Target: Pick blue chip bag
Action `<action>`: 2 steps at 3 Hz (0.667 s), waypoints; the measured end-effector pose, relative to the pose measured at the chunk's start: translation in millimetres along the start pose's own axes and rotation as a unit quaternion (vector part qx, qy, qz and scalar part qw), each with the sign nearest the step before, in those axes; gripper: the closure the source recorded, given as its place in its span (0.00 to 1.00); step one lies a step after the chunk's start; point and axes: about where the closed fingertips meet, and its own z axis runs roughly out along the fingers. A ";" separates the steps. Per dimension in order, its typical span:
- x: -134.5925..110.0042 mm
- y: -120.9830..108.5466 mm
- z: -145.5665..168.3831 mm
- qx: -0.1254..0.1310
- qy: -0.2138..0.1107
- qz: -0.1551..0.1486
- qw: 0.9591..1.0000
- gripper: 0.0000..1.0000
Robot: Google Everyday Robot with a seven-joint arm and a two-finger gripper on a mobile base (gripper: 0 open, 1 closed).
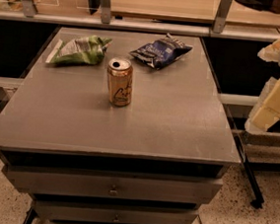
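The blue chip bag [160,51] lies flat at the far middle-right of the grey table top [178,122]; it is dark navy foil with white lettering. My gripper [272,104] shows as cream and white parts at the right edge of the view. It hangs beyond the table's right side, well apart from the bag and nearer to me than it.
A gold soda can [119,81] stands upright in the middle of the table, in front and left of the blue bag. A green-and-white snack bag [80,50] lies at the far left. A railing and a wooden counter [160,2] run behind the table. Drawers [113,188] sit below the top.
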 end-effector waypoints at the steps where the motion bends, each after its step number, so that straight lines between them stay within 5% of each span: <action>1: -5.7 -8.9 6.9 -0.014 -0.042 0.017 0.999 0.00; 2: -9.7 -11.8 12.7 -0.010 -0.096 0.053 0.994 0.00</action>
